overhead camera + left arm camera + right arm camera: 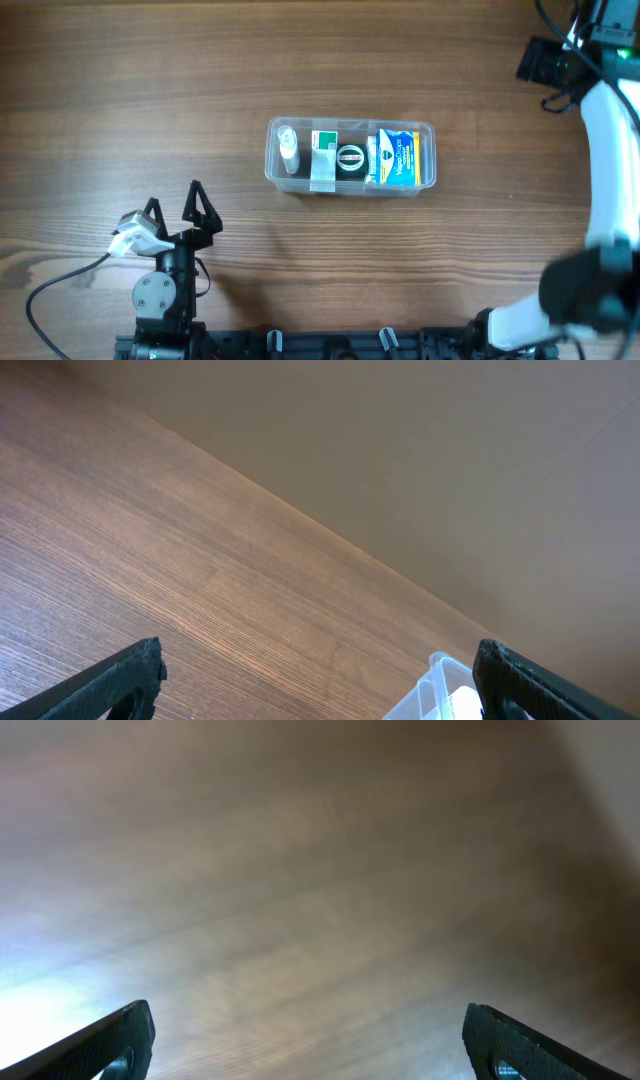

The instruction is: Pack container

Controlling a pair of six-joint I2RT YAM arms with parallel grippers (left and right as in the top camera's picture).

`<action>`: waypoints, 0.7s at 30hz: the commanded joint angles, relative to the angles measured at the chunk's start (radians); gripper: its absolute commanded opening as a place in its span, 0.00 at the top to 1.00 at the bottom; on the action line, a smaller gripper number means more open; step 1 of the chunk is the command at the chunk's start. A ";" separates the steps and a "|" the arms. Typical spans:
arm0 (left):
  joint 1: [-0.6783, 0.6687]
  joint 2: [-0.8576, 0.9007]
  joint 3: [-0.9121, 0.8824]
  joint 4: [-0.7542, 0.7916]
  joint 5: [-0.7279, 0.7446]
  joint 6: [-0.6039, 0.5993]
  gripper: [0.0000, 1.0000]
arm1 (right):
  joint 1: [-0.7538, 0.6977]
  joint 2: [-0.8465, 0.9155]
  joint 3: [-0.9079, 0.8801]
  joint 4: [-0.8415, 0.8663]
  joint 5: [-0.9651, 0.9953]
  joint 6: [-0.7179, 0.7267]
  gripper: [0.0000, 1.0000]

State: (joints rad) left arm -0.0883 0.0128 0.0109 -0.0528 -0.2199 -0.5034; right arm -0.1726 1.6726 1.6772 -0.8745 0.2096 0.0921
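Note:
The clear plastic container lies mid-table. Inside it are a white bottle at the left, a green and white box, a round black item and a blue and yellow box at the right. My left gripper is open and empty, near the front left, apart from the container. In the left wrist view the container's corner shows beside the right finger. My right gripper is open and empty in its wrist view, over blurred wood; its arm rises along the right edge.
A wrist camera on a white mount sits on the left arm. The rail of the arm bases runs along the front edge. Bare wooden table surrounds the container.

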 commanded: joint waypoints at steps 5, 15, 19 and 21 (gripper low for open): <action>0.008 -0.010 -0.005 0.000 -0.006 0.005 0.00 | 0.192 -0.607 -0.153 0.259 -0.010 0.011 0.00; 0.008 -0.010 -0.005 0.000 -0.006 0.005 0.00 | 0.206 -1.241 -1.141 0.990 -0.144 -0.066 0.00; 0.008 -0.010 -0.005 0.000 -0.006 0.005 0.00 | 0.192 -1.412 -1.324 1.023 -0.140 -0.066 0.00; 0.008 -0.010 -0.005 0.000 -0.006 0.005 0.00 | 0.192 -1.503 -1.404 1.024 -0.141 -0.064 0.00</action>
State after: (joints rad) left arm -0.0883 0.0116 0.0101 -0.0521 -0.2199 -0.5034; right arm 0.0227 0.2649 0.3470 0.1432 0.0856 0.0349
